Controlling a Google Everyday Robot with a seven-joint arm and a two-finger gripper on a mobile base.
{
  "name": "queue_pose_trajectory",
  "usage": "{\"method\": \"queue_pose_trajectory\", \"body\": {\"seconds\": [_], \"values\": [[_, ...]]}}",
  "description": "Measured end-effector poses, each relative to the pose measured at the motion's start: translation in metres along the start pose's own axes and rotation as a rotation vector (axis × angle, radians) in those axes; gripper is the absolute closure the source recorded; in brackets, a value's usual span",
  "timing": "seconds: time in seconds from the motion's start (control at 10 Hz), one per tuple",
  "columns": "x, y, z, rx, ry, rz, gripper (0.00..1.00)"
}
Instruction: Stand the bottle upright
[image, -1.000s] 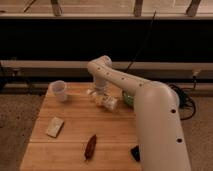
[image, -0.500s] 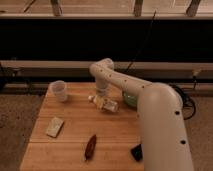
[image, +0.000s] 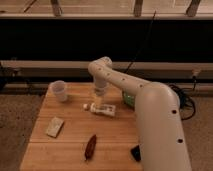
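The single camera looks down from the robot's side, across the wooden table (image: 65, 147) toward the dark wall (image: 55, 42), the gripper (image: 101, 100) mid-frame just above the bottle (image: 107, 109).

The small clear-whitish plastic bottle (image: 106, 109) lies on its side on the wooden tabletop (image: 70, 137), near the middle of the back half. Its long axis runs roughly left to right, tilted slightly so the right end sits a little nearer the front edge. The white cap points left, and a white label wraps the body. The bottle is not upright. The robot's hand (image: 99, 102) hangs directly above the bottle's middle, right at its upper surface.
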Motion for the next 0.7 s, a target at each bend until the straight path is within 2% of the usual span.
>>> {"method": "queue_pose_trajectory", "body": {"seconds": [0.1, 0.2, 0.4, 0.7], "values": [[0.0, -0.001, -0.001, 0.003, -0.004, 0.001, 0.89], [0.0, -0.001, -0.002, -0.002, -0.006, -0.001, 0.9], [0.002, -0.005, -0.008, -0.01, -0.043, 0.002, 0.76], [0.002, -0.003, -0.012, -0.015, -0.034, -0.003, 0.47]]}}
